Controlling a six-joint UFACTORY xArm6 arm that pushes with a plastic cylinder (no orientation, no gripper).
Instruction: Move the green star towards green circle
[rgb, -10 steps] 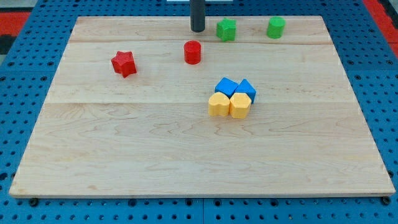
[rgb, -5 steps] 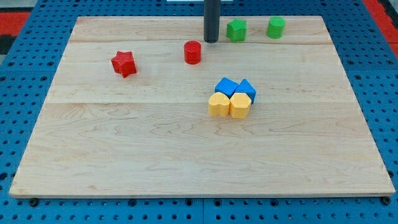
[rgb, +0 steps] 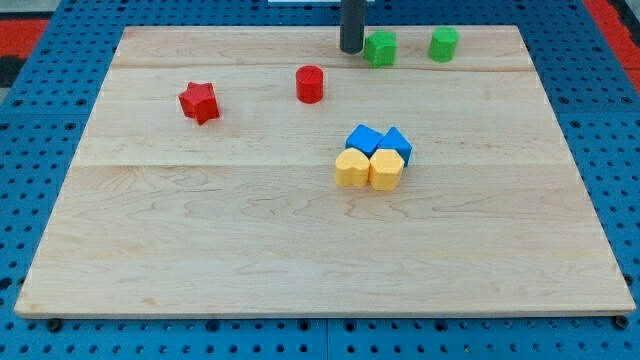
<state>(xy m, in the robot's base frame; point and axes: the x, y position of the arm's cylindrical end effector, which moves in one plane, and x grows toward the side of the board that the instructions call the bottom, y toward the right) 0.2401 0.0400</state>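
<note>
on wooden board (rgb: 200, 230), my tip (rgb: 351, 50) now crowds green star (rgb: 380, 48).

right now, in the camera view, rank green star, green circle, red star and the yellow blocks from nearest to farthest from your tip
From my tip, near the view's top edge:
1. green star, right beside the tip, on its right
2. green circle, farther right along the top
3. yellow blocks, below the tip, mid-board
4. red star, off to the view's left
</note>
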